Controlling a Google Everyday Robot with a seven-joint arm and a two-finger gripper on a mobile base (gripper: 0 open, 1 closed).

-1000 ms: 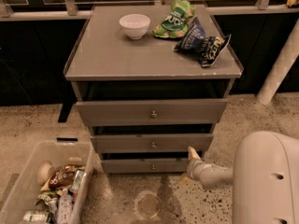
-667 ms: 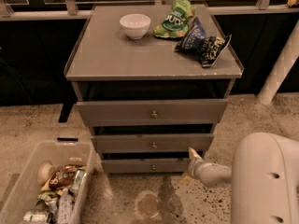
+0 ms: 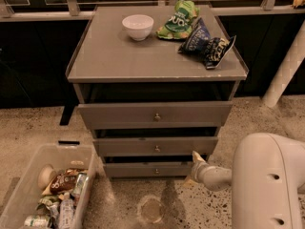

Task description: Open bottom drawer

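A grey three-drawer cabinet fills the middle of the camera view. The bottom drawer (image 3: 148, 170) is the lowest and narrowest front, with a small round metal knob (image 3: 157, 171) at its centre. It stands a little out from the cabinet body. My gripper (image 3: 194, 159) is low at the drawer's right end, close against the front's right edge, reaching in from the white arm (image 3: 267, 180) at the lower right. The knob lies to the left of the gripper.
Above are the mid-sized drawer (image 3: 155, 147) and the widest top drawer (image 3: 153, 115). A white bowl (image 3: 137, 26) and chip bags (image 3: 208, 43) lie on the cabinet top. A clear bin of snacks (image 3: 45, 194) stands on the floor at the lower left. A white post (image 3: 286, 70) rises at the right.
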